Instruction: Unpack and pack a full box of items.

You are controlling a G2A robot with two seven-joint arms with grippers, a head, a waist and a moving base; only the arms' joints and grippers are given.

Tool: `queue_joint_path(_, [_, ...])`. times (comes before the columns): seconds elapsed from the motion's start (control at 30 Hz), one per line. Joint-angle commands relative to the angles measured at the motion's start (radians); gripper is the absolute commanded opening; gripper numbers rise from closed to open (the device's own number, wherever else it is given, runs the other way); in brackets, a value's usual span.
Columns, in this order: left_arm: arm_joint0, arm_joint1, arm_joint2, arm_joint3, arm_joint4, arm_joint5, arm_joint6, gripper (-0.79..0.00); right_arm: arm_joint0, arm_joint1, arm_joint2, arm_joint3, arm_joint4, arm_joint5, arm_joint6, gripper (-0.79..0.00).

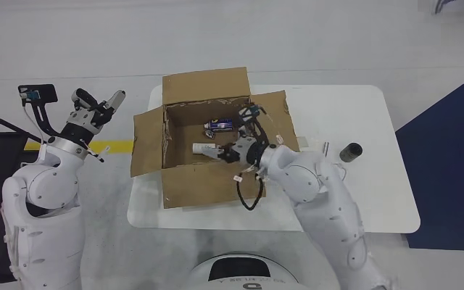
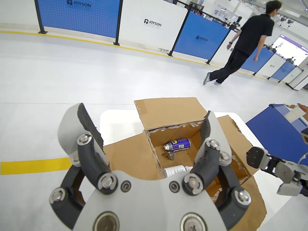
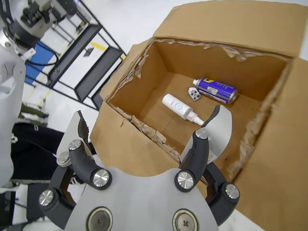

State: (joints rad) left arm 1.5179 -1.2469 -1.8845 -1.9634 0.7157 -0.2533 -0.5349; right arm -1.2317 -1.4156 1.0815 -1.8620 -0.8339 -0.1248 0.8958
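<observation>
Box: brown cardboard, on the left part of the table, all four flaps folded outward, inner edges torn and ragged.
Table: white, rounded corners; the box's left flap overhangs its left edge.
Blue spray can: lies on its side on the box floor, close to the far wall, white cap end to the left.
Small grey metal piece: on the box floor, just beside the can's cap end on its near side; contact between the two cannot be told.
White bottle: lies on its side near the middle of the box floor, apart from the can, nozzle end to the right.
Right gripper: over the right side of the box opening, fingers spread wide and holding nothing; one fingertip appears close to the bottle's nozzle.
Left gripper: off the table to the left of the box, above the floor, fingers spread wide and holding nothing.
Dark cylinder: upright on the right part of the table, well apart from the box.
Yellow floor line: runs along the floor to the left of the table.
</observation>
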Motion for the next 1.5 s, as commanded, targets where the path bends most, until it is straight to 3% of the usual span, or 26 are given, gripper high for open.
queue_joint_path(0.0, [0.0, 0.0, 0.0, 0.0, 0.0, 0.0, 0.0, 0.0, 0.145, -0.013, -0.079, 0.131, -0.035, -0.035, 0.032, 0.0])
queue_joint_path(0.1, [0.0, 0.0, 0.0, 0.0, 0.0, 0.0, 0.0, 0.0, 0.313, -0.044, -0.207, 0.32, -0.105, -0.019, 0.069, 0.0])
queue_joint_path(0.27, [0.0, 0.0, 0.0, 0.0, 0.0, 0.0, 0.0, 0.0, 0.478, -0.109, -0.361, 0.573, -0.048, -0.007, 0.074, -0.003])
queue_joint_path(0.3, [0.0, 0.0, 0.0, 0.0, 0.0, 0.0, 0.0, 0.0, 0.499, -0.12, -0.387, 0.616, -0.037, -0.014, 0.084, -0.139])
queue_joint_path(0.4, [0.0, 0.0, 0.0, 0.0, 0.0, 0.0, 0.0, 0.0, 0.552, -0.152, -0.447, 0.712, -0.014, -0.024, 0.104, -0.16])
queue_joint_path(0.43, [0.0, 0.0, 0.0, 0.0, 0.0, 0.0, 0.0, 0.0, 0.567, -0.162, -0.465, 0.738, -0.013, -0.027, 0.108, -0.2])
queue_joint_path(0.47, [0.0, 0.0, 0.0, 0.0, 0.0, 0.0, 0.0, 0.0, 0.58, -0.172, -0.486, 0.767, -0.018, -0.039, 0.112, -0.299])
queue_joint_path(0.53, [0.0, 0.0, 0.0, 0.0, 0.0, 0.0, 0.0, 0.0, 0.605, -0.193, -0.528, 0.829, -0.039, -0.039, 0.121, -0.268])
queue_joint_path(0.57, [0.0, 0.0, 0.0, 0.0, 0.0, 0.0, 0.0, 0.0, 0.612, -0.204, -0.544, 0.854, -0.033, -0.045, 0.112, -0.172])
queue_joint_path(0.6, [0.0, 0.0, 0.0, 0.0, 0.0, 0.0, 0.0, 0.0, 0.621, -0.215, -0.558, 0.881, -0.029, -0.05, 0.104, -0.169])
queue_joint_path(0.7, [0.0, 0.0, 0.0, 0.0, 0.0, 0.0, 0.0, 0.0, 0.653, -0.249, -0.593, 0.967, -0.037, -0.033, 0.087, -0.308])
queue_joint_path(0.8, [0.0, 0.0, 0.0, 0.0, 0.0, 0.0, 0.0, 0.0, 0.679, -0.28, -0.625, 1.05, -0.07, 0.016, 0.066, -0.382])
queue_joint_path(0.9, [0.0, 0.0, 0.0, 0.0, 0.0, 0.0, 0.0, 0.0, 0.695, -0.314, -0.655, 1.106, -0.081, 0.034, 0.069, -0.169])
queue_joint_path(1.17, [0.0, 0.0, 0.0, 0.0, 0.0, 0.0, 0.0, 0.0, 0.735, -0.393, -0.68, 1.269, -0.021, -0.039, 0.077, -0.022])
queue_joint_path(1.27, [0.0, 0.0, 0.0, 0.0, 0.0, 0.0, 0.0, 0.0, 0.748, -0.418, -0.685, 1.324, -0.016, -0.041, 0.066, -0.028])
queue_joint_path(1.43, [0.0, 0.0, 0.0, 0.0, 0.0, 0.0, 0.0, 0.0, 0.763, -0.456, -0.692, 1.399, -0.005, -0.067, 0.06, -0.142])
queue_joint_path(1.47, [0.0, 0.0, 0.0, 0.0, 0.0, 0.0, 0.0, 0.0, 0.765, -0.463, -0.694, 1.413, -0.004, -0.072, 0.059, -0.2])
